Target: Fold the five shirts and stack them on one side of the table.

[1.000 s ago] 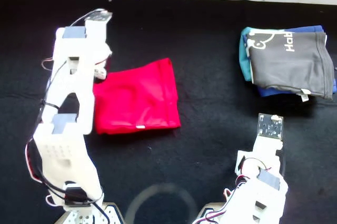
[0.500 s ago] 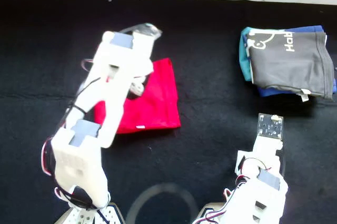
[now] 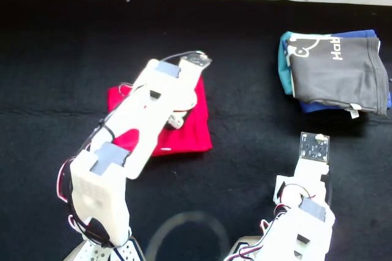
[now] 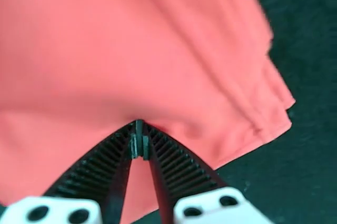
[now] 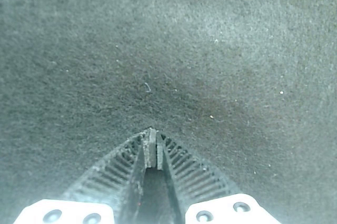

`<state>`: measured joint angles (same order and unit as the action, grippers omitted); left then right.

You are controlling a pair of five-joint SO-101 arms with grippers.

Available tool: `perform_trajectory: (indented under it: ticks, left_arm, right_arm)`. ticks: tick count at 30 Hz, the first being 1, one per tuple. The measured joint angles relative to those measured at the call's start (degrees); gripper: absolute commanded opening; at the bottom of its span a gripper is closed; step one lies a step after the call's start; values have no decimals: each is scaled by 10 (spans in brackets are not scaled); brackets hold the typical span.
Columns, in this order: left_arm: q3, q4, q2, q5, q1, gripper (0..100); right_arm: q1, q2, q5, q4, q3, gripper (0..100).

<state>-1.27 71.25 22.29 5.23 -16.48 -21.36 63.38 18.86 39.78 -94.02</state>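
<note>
A folded red shirt (image 3: 195, 127) lies left of the table's middle, partly covered by my left arm (image 3: 147, 120), which reaches over it from the near left. In the left wrist view my left gripper (image 4: 138, 144) is shut, its tips right at the red shirt (image 4: 131, 50) near one corner; no cloth shows between the fingers. At the far right sits a stack of folded shirts (image 3: 337, 71), grey on top with blue and teal beneath. My right gripper (image 5: 152, 153) is shut over bare black cloth (image 5: 168, 50) at the near right.
Black cloth (image 3: 245, 40) covers the table, with a white wall strip along the far edge. The right arm (image 3: 309, 206) stands at the near right, just in front of the stack. Open cloth lies between the red shirt and the stack.
My left arm has swung from the red shirt's left edge rightward across it, covering the shirt's middle. The right arm and the stack have not moved.
</note>
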Motion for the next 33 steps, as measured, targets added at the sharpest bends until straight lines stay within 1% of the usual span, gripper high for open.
perform_trajectory:
  ticks: [3,5,8,12,17,20,25,30,33]
  left_arm:
    - [0,-25,-5,-1,2,8]
    - [-12,-25,-8,-1,3,8]
    - [-50,-28,-13,-1,0,8]
    - [-108,-60,-11,-1,1,8]
    - [-167,-94,62,-1,4,8]
    - [-215,-94,124,-1,18,8]
    - [-297,-89,207,-1,62,8]
    - [-352,-40,222,-1,98,8]
    - [-366,-17,222,-1,99,8]
  right_arm:
    - [0,0,0,0,0,6]
    - [0,0,0,0,0,6]
    - [0,0,0,0,0,6]
    - [0,0,0,0,0,6]
    - [0,0,0,0,0,6]
    - [0,0,0,0,0,6]
    - [0,0,0,0,0,6]
    - [0,0,0,0,0,6]
    - [0,0,0,0,0,6]
